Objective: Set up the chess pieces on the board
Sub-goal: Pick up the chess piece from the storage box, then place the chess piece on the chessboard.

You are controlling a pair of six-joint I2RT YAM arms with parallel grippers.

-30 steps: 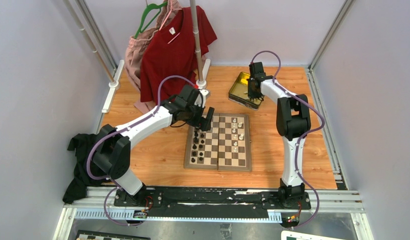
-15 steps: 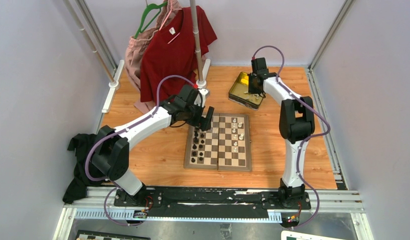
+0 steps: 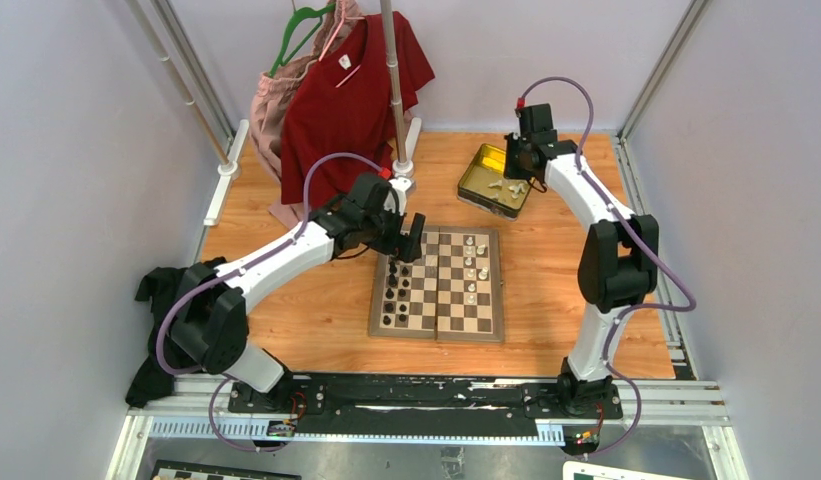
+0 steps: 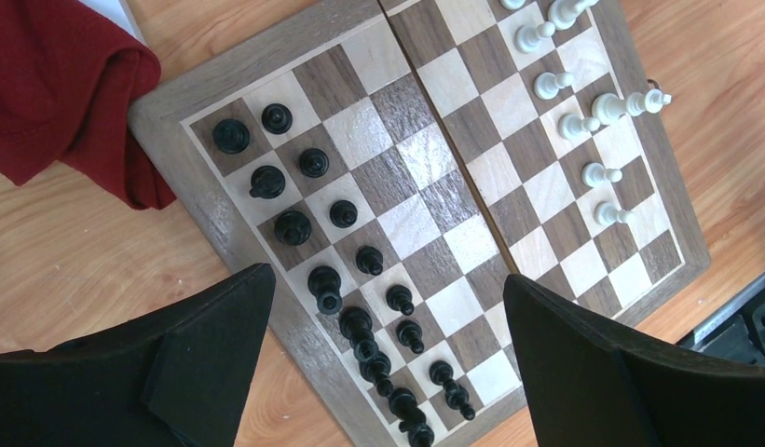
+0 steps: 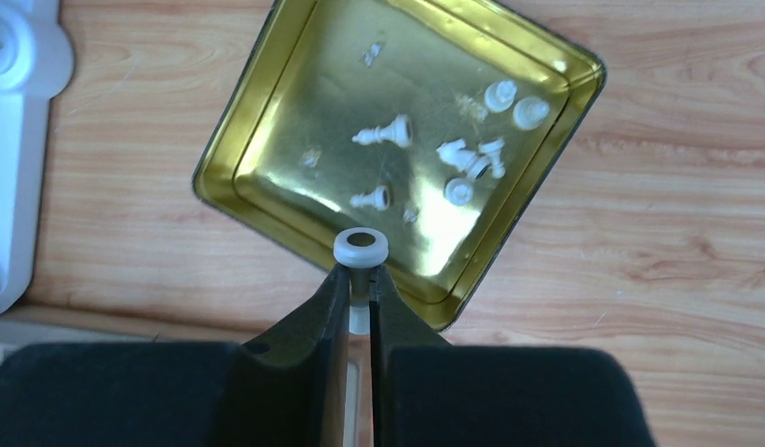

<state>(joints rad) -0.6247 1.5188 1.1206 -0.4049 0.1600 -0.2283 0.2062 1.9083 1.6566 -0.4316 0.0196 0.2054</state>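
- Got the right fingers (image 5: 336, 298) pinched narrow on one of the chess pieces (image 5: 361, 248), round base facing the camera, dead centre of the right wrist view, just over the lower rim of the gold tin (image 5: 266, 200).
- Guessing it's gripped by the stem so the flat base can land clean on a square.
- Can see a handful of loose cream pieces (image 5: 471, 154) in the tin, some tipped over, some upright. Looks like the supply pile. Shiny mirror-ish metal, rounded corners.
- Got the left fingers (image 4: 211, 345) spread wide, gripping nothing, parked over the black pieces (image 4: 324, 279) in the lower half of the left wrist view. Probably just waiting out of the way.
- Then the board (image 4: 425, 177): wood, light and dark squares, fold seam down the middle, sitting mid-frame in the top view. Only a few white pieces (image 4: 583, 126) standing, upper right of the left wrist view.
- Tiny, smooth, rounded little shapes, so likely easy to knock over.
- Wood-grain tabletop (image 5: 639, 233) underneath, soft red shirt (image 4: 52, 84) just beside the board's corner, upper left.
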